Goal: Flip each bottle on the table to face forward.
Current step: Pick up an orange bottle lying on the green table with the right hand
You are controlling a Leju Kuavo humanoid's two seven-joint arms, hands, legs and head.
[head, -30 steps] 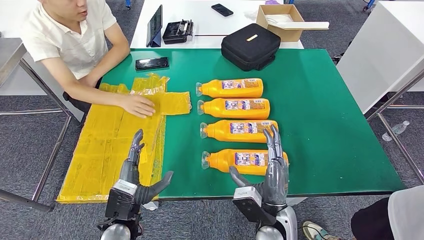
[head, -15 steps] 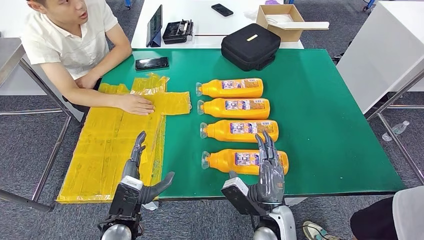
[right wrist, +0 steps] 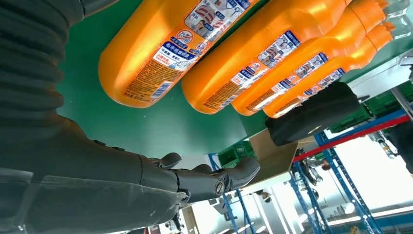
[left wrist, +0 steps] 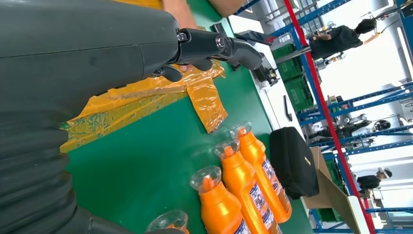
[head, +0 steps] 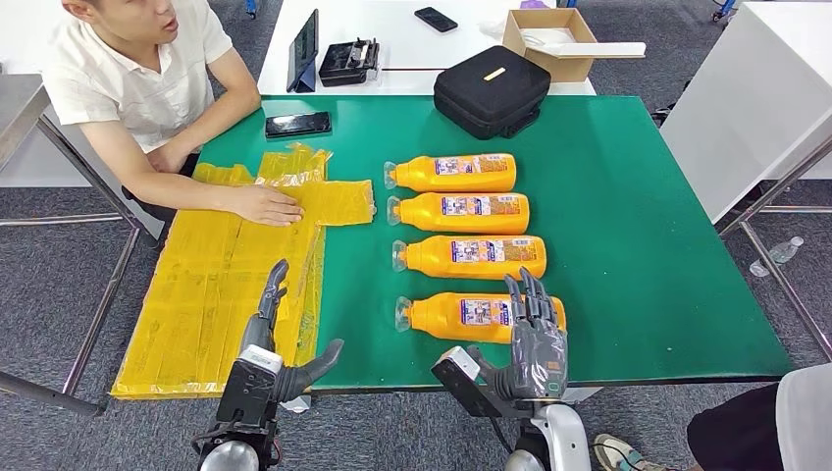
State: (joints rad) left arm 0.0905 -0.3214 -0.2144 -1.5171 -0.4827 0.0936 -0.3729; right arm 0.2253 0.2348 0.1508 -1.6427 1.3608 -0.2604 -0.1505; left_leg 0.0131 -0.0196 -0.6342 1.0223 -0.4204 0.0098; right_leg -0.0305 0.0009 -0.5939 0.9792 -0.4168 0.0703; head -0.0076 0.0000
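The right robot hand [head: 535,334] hangs over the base end of the nearest bottle [head: 461,316], hiding part of it; its fingers are spread and hold nothing. All four orange bottles [head: 461,215] lie flat in a row mid-bench [head: 638,235], long axes across it, clear caps toward the yellow plastic sheets [head: 216,285]. The left robot hand [head: 275,343] is apart and empty at the bench's near edge. A person's hand [head: 267,206] rests on the sheets.
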